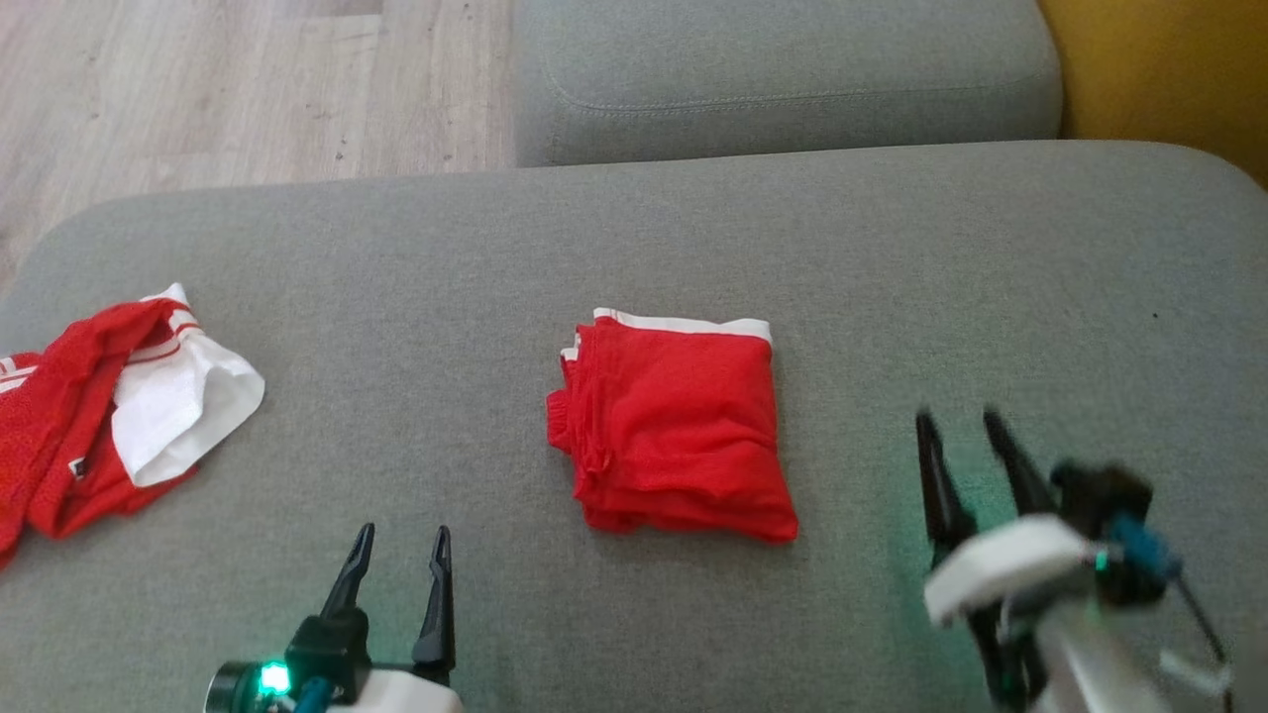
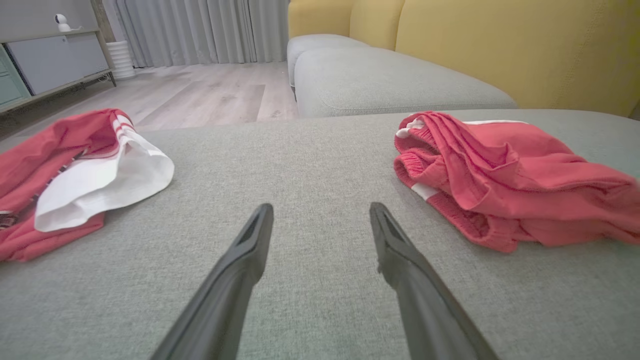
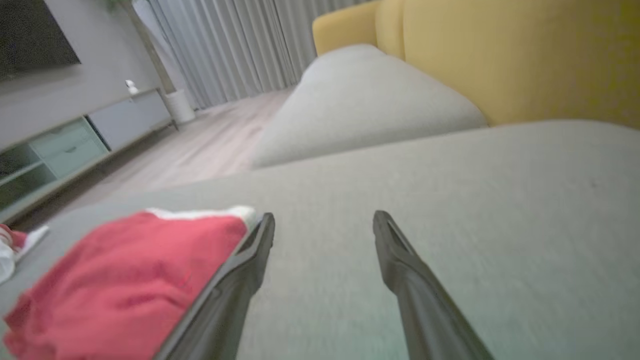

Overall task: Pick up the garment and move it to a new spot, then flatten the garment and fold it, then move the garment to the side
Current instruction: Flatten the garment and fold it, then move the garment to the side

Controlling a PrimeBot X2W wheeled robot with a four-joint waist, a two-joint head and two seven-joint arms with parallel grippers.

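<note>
The garment (image 1: 679, 436) lies folded into a rough red square in the middle of the grey cushion (image 1: 892, 248), with a white band along its far edge (the stacked layers show at its left side). Both grippers are clear of it.

The left gripper (image 1: 404, 535) hovers over the cushion's near edge, to the left of the garment and well apart from it. Its two fingers are spread, with bare fabric between them. The right gripper (image 1: 957, 421) is to the garment's right, near it but apart, with its fingers likewise spread and holding nothing (it is blurred in the head view). In the right wrist view the garment shows at the lower left, partly behind that gripper's left finger.

A second garment (image 1: 109, 416), red with white fabric turned out, lies crumpled at the cushion's left end, well apart from the folded one. Beyond the cushion are another grey seat (image 1: 792, 79), a wood floor (image 1: 248, 89) and a yellow backrest (image 1: 1159, 69).
</note>
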